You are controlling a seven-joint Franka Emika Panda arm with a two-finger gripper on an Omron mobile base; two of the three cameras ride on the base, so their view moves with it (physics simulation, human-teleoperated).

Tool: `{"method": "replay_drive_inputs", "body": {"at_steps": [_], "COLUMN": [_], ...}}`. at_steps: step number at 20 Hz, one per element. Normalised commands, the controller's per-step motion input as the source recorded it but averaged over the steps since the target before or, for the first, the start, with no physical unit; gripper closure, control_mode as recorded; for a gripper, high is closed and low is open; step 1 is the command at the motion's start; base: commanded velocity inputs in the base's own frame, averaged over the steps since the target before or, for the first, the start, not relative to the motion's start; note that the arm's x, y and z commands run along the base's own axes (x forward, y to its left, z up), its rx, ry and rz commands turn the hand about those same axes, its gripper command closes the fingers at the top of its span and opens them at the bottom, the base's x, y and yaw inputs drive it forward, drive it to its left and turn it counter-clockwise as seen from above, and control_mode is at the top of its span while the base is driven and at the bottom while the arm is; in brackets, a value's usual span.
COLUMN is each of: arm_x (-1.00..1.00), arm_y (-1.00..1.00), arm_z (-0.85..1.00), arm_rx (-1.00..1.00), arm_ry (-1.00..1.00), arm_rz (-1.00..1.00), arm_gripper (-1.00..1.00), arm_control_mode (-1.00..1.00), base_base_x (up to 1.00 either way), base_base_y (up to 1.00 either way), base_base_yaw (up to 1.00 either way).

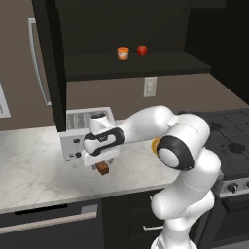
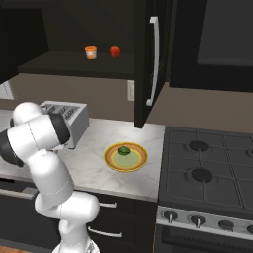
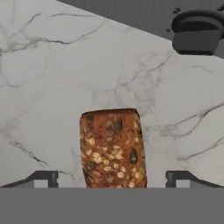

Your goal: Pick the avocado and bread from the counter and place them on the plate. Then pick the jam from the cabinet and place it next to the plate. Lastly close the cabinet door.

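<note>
The bread (image 3: 113, 148), a seeded reddish-brown chunk, lies on the white marble counter (image 3: 52, 65) between my two fingertips (image 3: 43, 178), which stand wide on either side without touching it. From the left base view my gripper (image 1: 101, 163) hangs low and open over the bread (image 1: 102, 168), in front of the toaster. The avocado (image 2: 123, 150) rests on the yellow-rimmed plate (image 2: 111, 160) to the right. The orange jam (image 1: 123, 53) stands on the shelf of the dark cabinet (image 1: 136, 65). The cabinet door (image 2: 146, 64) stands swung open.
A silver toaster (image 1: 80, 131) stands just behind the gripper. A red round fruit (image 1: 142, 50) sits beside the jam on the shelf. A black stove (image 2: 207, 168) borders the counter on the right. Dark drawers run below the counter edge.
</note>
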Motion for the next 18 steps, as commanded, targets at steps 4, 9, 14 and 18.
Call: {"method": "replay_drive_inputs", "body": {"at_steps": [4,9,14,18], "arm_x": [0.00,0.00,-0.11,-0.61], "arm_y": [0.10,0.00,-0.36,-0.53], "arm_z": [-0.29,-0.16,0.04,0.46], "arm_rx": [0.00,0.00,0.00,0.00], "arm_ry": [0.00,0.00,-0.05,-0.11], "arm_rz": [0.00,0.00,0.00,-0.01], "arm_gripper": [1.00,1.00,1.00,1.00], "arm_control_mode": [-1.00,-1.00,-1.00,-1.00], "base_base_x": [0.00,0.00,0.00,0.00], "base_base_y": [0.00,0.00,0.00,0.00], "base_base_yaw": [0.00,0.00,0.00,0.00]}}
